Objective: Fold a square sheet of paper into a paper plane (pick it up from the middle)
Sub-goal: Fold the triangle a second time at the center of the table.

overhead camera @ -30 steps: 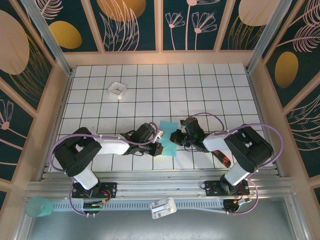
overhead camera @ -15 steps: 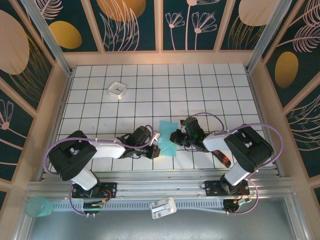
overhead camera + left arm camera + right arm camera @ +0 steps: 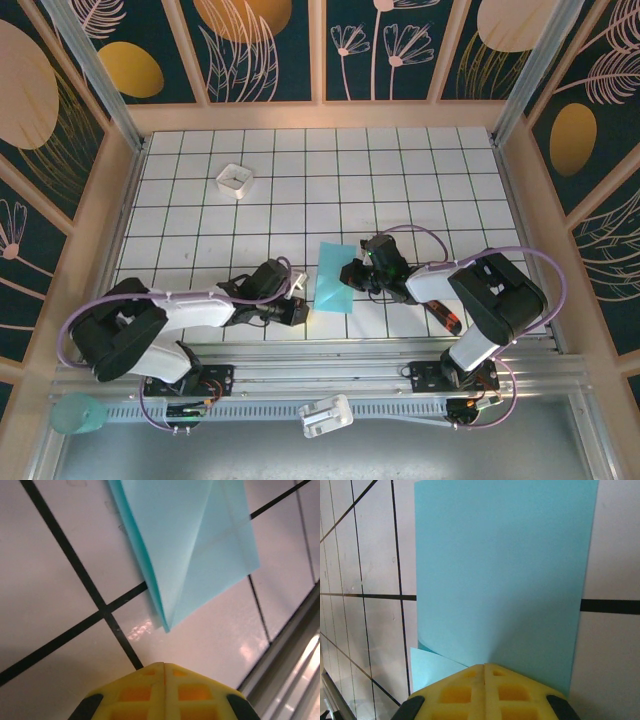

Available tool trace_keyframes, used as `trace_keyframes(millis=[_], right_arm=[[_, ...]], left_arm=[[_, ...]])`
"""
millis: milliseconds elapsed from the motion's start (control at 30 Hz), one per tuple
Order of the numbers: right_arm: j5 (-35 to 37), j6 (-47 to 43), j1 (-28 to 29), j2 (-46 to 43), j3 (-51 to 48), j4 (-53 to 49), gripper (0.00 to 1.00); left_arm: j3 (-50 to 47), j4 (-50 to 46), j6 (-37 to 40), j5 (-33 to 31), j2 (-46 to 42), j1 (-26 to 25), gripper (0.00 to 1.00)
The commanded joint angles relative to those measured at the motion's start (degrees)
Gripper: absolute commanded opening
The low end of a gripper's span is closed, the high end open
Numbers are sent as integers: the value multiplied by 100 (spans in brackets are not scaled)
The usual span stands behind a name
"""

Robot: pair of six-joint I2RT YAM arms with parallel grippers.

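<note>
Two grippers are working at the near side of the table [image 3: 420, 170]. The left gripper [image 3: 164, 669], pads pressed together, is hovering just short of the part-folded square sheet of paper [image 3: 333, 278]. The right gripper [image 3: 485, 670] is pressing down on the sheet. A one-sided drag risks skewing the crease. Farther back, a white tray [image 3: 235, 179] is sitting well clear.

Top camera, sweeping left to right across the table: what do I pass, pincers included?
Small white tray → left pincer → folded turquoise paper → right pincer, at the paper's right edge → red-and-black tool, partly under the right arm.
</note>
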Motion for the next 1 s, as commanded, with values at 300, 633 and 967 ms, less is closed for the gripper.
trace_keyframes(millis=[300,633,967], right_arm=[[562,-212,-78,315,-131,-874,0],[561,-215,-75,311,-118,-878,0],[356,-431,-78,64,192,-927,0]], left_arm=[[897,684,-297,443,896,67,0],[817,567,-51,490,1322,257,0],[697,287,176,227,1520,252,0]])
